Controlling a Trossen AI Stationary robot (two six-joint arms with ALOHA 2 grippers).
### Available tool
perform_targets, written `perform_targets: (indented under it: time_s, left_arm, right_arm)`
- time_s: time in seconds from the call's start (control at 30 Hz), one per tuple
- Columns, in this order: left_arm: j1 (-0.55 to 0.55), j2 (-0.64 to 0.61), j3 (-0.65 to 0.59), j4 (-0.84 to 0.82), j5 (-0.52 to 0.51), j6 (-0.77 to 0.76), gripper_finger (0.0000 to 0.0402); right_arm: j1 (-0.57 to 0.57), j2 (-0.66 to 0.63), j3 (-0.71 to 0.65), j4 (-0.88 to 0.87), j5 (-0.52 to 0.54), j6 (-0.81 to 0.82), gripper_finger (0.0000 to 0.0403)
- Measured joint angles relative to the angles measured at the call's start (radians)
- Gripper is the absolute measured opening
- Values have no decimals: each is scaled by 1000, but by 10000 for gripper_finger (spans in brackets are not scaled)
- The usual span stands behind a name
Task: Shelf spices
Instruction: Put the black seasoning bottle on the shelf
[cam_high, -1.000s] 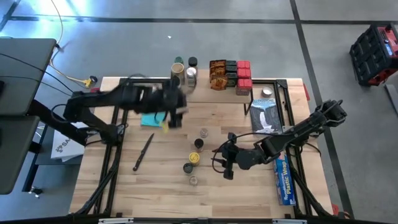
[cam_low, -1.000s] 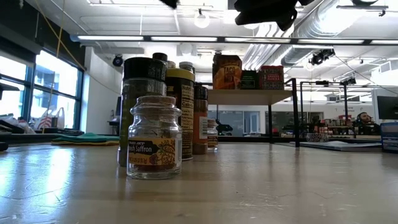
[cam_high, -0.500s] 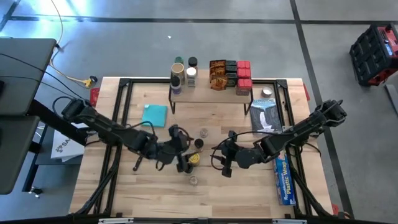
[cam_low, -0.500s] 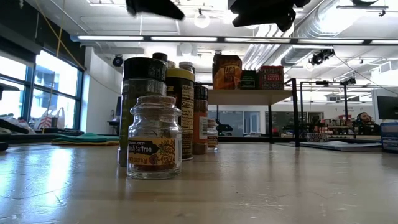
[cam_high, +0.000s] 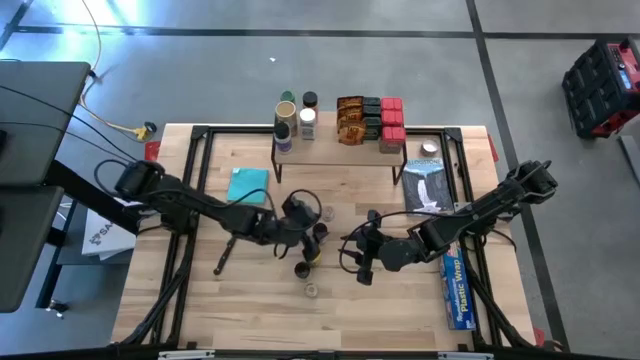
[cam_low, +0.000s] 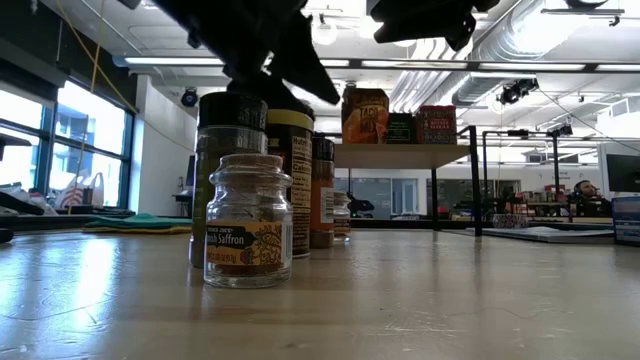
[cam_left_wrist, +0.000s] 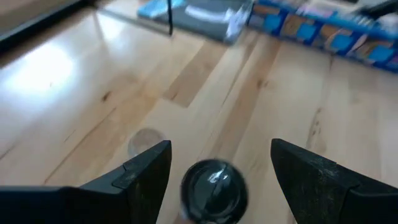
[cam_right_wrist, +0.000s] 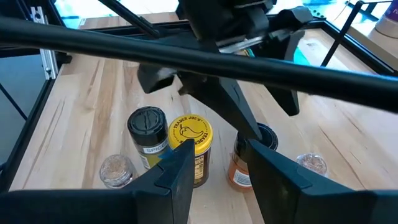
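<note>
Several spice jars stand in a loose row on the table: a clear-lidded one (cam_high: 327, 213), a dark-lidded one (cam_high: 320, 232), a yellow-lidded one (cam_high: 312, 254), another dark-lidded one (cam_high: 302, 270) and a small clear saffron jar (cam_low: 247, 225). My left gripper (cam_left_wrist: 214, 168) is open above the dark-lidded jar (cam_left_wrist: 213, 188), a finger on either side without touching. My right gripper (cam_right_wrist: 217, 174) hangs open to the right of the row (cam_high: 363, 262). The shelf (cam_high: 340, 150) stands at the far edge and carries several jars (cam_high: 285, 110), orange-brown packets (cam_high: 350, 118) and red boxes (cam_high: 392, 120).
A teal cloth (cam_high: 248, 184) lies left of the shelf and a dark utensil (cam_high: 230, 246) near the left arm. A blue plastic-wrap box (cam_high: 455, 290) and a flat packet (cam_high: 428, 185) lie at the right. Bare wood shows at the near edge.
My left arm has swung from near the teal cloth toward the near edge and down to the jar row, then shifted slightly back toward the far side, over the dark-lidded jar. In the low view it has dropped into sight above the jars. The right arm kept still.
</note>
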Motion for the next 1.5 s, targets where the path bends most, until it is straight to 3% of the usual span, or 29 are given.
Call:
perform_targets:
  time_s: [0.13,0.3,0.73,1.0,1.2,1.33,1.5]
  left_arm:
    - [19,24,46,-117,59,-20,271]
    - [32,56,47,-113,134,-12,271]
    - [35,88,47,-140,92,61,268]
    - [52,88,47,-135,134,85,195]
    - [75,75,47,-138,204,109,192]
    - [83,30,82,-226,205,128,192]
    - [114,-28,238,-460,168,159,192]
  right_arm:
    - [0,0,0,-1,0,1,140]
    - [0,0,0,-1,0,4,140]
    - [0,0,0,-2,0,4,140]
    - [0,0,0,-2,0,4,140]
    - [1,0,0,-2,0,4,140]
    - [19,-4,0,-5,8,3,140]
    - [52,-22,0,-13,79,-1,140]
